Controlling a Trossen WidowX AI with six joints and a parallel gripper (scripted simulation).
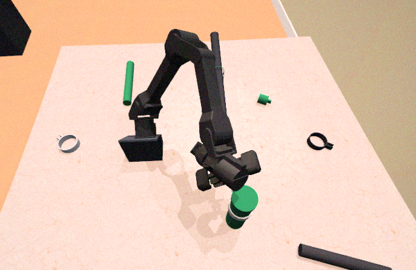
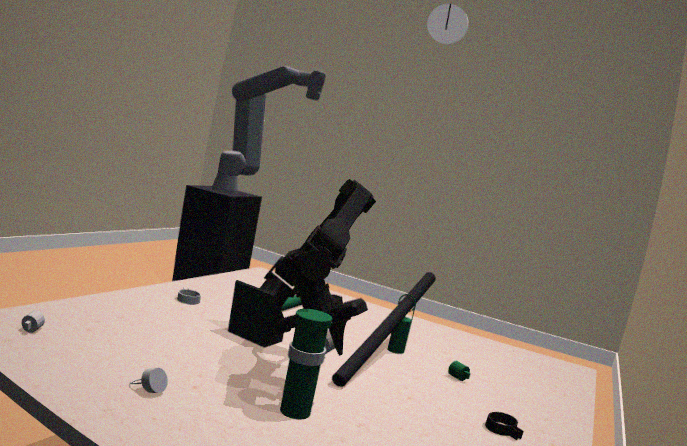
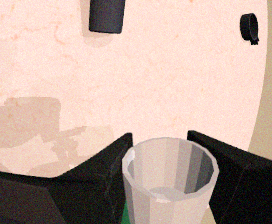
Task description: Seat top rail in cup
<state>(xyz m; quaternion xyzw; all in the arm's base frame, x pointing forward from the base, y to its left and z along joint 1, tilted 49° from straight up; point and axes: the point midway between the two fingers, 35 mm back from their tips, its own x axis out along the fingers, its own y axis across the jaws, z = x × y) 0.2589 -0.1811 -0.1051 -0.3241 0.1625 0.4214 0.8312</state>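
Note:
The dark top rail (image 1: 215, 47) (image 2: 387, 328) (image 3: 107, 16) runs sloping through the wire loop (image 2: 413, 300) on the small green post (image 2: 400, 336). Its lower end is near the table, apart from the big post. The big green post (image 1: 244, 198) (image 2: 300, 391) stands upright with the grey brace band (image 1: 238, 216) (image 2: 307, 355) around its upper half. My gripper (image 3: 160, 137) is shut on the pale grey rail-end cup (image 3: 169, 192), beside the post. The cup's open mouth shows empty in the wrist view; the rail's end is beyond it, outside. In the top view the arm hides the cup.
On the table (image 1: 135, 222) lie a green rod (image 1: 128, 83), a grey ring (image 1: 59, 144), a small green cup (image 1: 263, 98), a black ring (image 1: 309, 144) and a spare dark rail (image 1: 342, 256). A grey loop cap (image 2: 155, 379) and a grey-white cup (image 2: 35, 320) lie left.

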